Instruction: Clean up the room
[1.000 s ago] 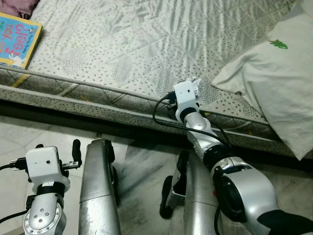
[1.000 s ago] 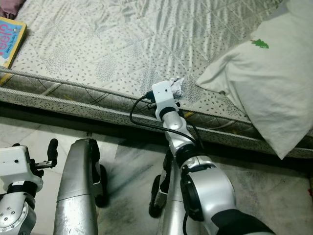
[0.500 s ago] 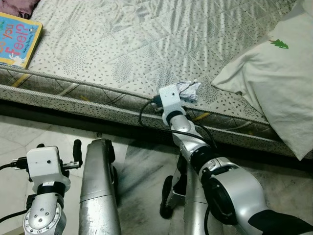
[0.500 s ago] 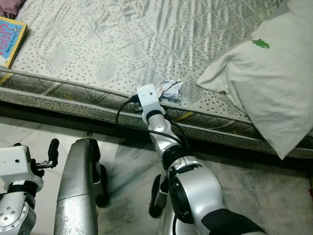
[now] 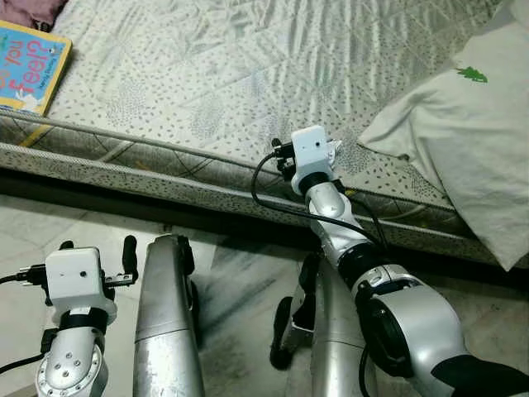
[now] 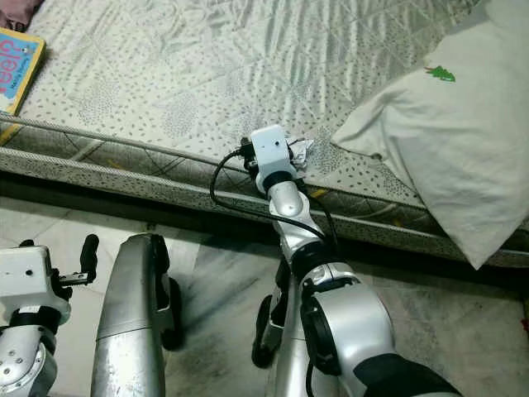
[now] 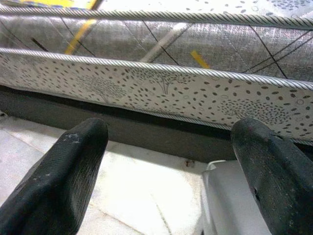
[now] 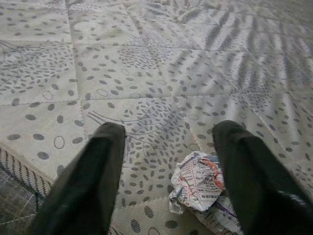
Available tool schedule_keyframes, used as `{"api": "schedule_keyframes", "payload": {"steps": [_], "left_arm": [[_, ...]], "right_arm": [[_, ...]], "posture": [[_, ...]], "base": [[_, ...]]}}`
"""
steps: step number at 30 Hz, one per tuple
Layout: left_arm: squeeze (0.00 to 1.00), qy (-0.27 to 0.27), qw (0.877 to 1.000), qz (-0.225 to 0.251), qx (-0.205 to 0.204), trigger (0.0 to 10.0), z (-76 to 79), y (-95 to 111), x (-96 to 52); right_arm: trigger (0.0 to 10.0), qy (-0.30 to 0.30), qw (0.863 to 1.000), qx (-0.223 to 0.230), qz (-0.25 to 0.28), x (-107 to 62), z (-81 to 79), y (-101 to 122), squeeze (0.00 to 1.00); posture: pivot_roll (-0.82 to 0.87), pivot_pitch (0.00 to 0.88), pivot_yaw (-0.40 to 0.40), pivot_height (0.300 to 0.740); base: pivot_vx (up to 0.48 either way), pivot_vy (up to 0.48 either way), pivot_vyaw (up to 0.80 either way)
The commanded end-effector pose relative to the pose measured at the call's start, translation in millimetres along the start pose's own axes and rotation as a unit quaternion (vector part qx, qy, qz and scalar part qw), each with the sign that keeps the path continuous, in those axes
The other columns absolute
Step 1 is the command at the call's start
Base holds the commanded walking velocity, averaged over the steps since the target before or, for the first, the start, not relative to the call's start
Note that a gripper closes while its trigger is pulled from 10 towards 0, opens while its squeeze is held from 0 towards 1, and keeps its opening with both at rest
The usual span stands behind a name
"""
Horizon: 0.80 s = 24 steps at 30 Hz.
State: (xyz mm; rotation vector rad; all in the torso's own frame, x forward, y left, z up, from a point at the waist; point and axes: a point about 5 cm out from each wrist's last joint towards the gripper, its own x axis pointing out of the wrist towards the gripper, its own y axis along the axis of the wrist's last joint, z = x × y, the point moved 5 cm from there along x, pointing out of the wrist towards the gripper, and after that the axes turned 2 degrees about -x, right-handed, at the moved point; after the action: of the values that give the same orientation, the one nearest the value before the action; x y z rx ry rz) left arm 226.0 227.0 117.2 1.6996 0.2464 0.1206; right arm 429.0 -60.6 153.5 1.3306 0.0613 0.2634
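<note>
The right gripper point(image 8: 168, 161) reaches over the near edge of the patterned mattress point(image 5: 215, 74), its fingers spread apart, with a crumpled wad of printed paper point(image 8: 198, 183) lying on the cover between them, close to one finger; whether they touch cannot be told. From the wad, a white pillow point(image 5: 463, 124) lies at about 2 o'clock and a children's book point(image 5: 29, 66) far off at 10 o'clock. The left gripper point(image 7: 166, 161) hangs high over the pale floor point(image 7: 142, 196) beside the bed, fingers open and empty.

Both head eyes look steeply down from above at the mattress point(image 5: 207, 74) near edge, sharing it. The left wrist camera sits above mattress height, facing the mattress side; the right wrist camera skims close over its top.
</note>
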Motion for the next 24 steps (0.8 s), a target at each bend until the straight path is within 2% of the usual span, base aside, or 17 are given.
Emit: {"api": "schedule_keyframes", "payload": {"steps": [1,9,10,11,12,18,21,22,23,24], "left_arm": [[0.00,0.000,1.000,-0.014,0.006,10.0,-3.5,-5,-7.8],[0.00,-0.006,1.000,-0.025,0.010,10.0,-2.9,-4,-17.2],[0.00,-0.007,1.000,-0.025,0.011,10.0,-2.7,-4,-17.7],[0.00,-0.007,1.000,-0.026,0.011,10.0,-2.6,-4,-18.8],[0.00,-0.008,1.000,-0.027,0.012,10.0,-2.7,-4,-20.0],[0.00,-0.013,0.999,-0.035,0.012,10.0,-0.8,-5,-26.4],[0.00,-0.015,0.999,-0.039,0.009,10.0,1.6,-6,-27.0],[0.00,-0.015,0.999,-0.040,0.007,10.0,2.7,-6,-26.8],[0.00,-0.016,0.999,-0.040,0.006,10.0,4.2,-6,-26.3],[0.00,-0.016,0.999,-0.041,0.005,10.0,4.7,-6,-26.0]], "right_arm": [[10.0,-0.013,1.000,-0.010,-0.023,-5.4,5.6,-15,1.00],[10.0,-0.033,0.999,-0.029,-0.020,-1.9,9.0,-9,1.00],[10.0,-0.036,0.999,-0.033,-0.020,-1.0,9.4,-8,0.92],[10.0,-0.038,0.998,-0.036,-0.019,-0.5,9.7,-7,0.92],[10.0,-0.042,0.998,-0.040,-0.020,0.2,10.5,-7,0.02],[10.0,-0.070,0.992,-0.088,-0.054,2.1,19.2,-13,0.00],[10.0,-0.073,0.987,-0.109,-0.092,0.6,20.8,-24,0.00],[8.9,-0.072,0.985,-0.115,-0.104,-0.3,20.3,-28,0.00],[0.0,-0.066,0.983,-0.116,-0.124,-2.4,18.1,-35,0.00],[0.0,-0.064,0.983,-0.116,-0.130,-3.1,17.5,-37,0.00]], "posture": [[0.27,0.382,-0.090,0.547],[0.28,0.418,-0.078,0.547],[0.28,0.423,-0.076,0.547],[0.28,0.425,-0.075,0.547],[0.28,0.431,-0.074,0.547],[0.27,0.449,-0.078,0.547],[0.26,0.454,-0.084,0.547],[0.26,0.456,-0.088,0.547],[0.26,0.455,-0.093,0.547],[0.26,0.455,-0.094,0.547]], "base": [[0.000,0.000,0.00],[0.000,0.000,0.00],[0.000,0.000,0.00],[0.000,0.000,0.00],[0.000,0.000,0.00],[0.000,0.000,0.00],[0.000,0.000,0.00],[0.000,0.000,0.00],[0.000,0.000,0.00],[0.000,0.000,0.00]]}}
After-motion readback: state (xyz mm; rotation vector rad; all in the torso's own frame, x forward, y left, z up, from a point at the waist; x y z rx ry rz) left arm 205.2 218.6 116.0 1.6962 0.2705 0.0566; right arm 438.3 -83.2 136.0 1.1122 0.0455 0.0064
